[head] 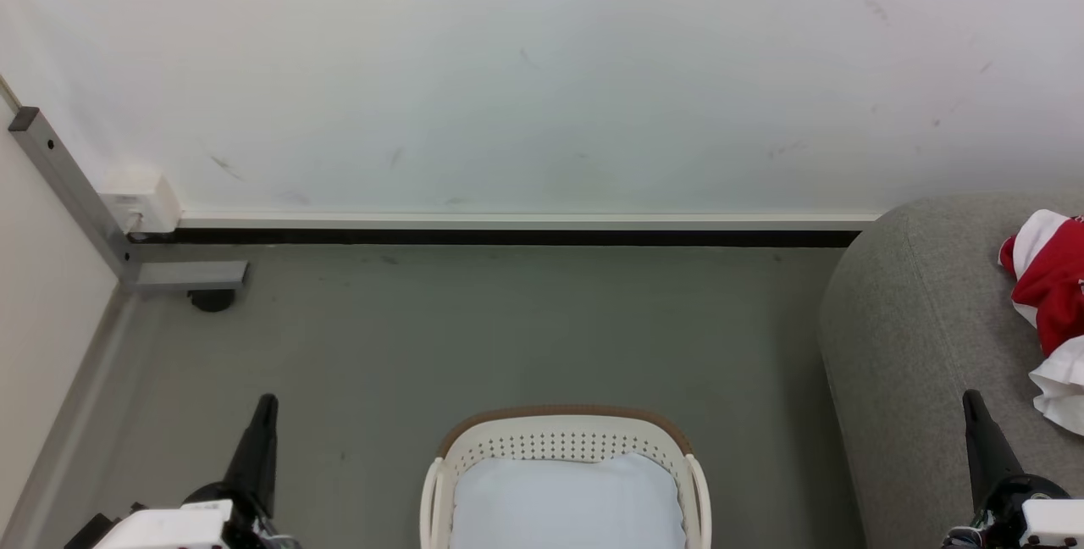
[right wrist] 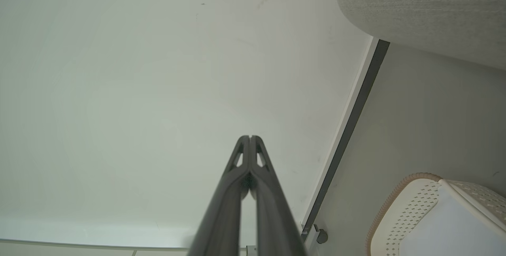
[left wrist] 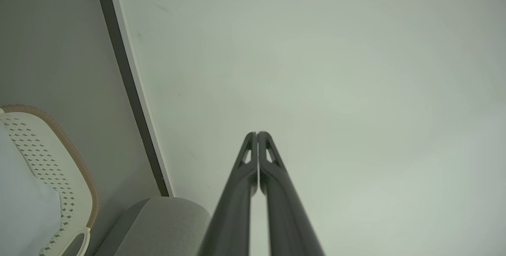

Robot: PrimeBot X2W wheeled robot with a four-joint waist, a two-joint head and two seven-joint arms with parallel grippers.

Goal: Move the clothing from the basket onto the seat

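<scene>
The white perforated basket (head: 559, 446) with a brown rim stands on the floor at bottom centre of the head view, and a pale blue-white cushion (head: 566, 502) lies inside it. Red-and-white clothing (head: 1053, 282) lies on the grey seat (head: 910, 337) at the right edge. My left gripper (head: 266, 403) rests at the lower left, shut and empty, well left of the basket. At the lower right my right gripper (head: 971, 399) is shut and empty over the seat's front. The wrist views show the left gripper (left wrist: 257, 133) and right gripper (right wrist: 250, 137) with fingertips together, pointing at the wall.
A white wall (head: 542, 66) with a dark baseboard (head: 508, 237) runs behind the grey floor (head: 508, 329). A grey metal bracket (head: 80, 202) with a small caster stands at the far left. The basket (left wrist: 59, 169) and seat (left wrist: 158, 224) edge show in the left wrist view.
</scene>
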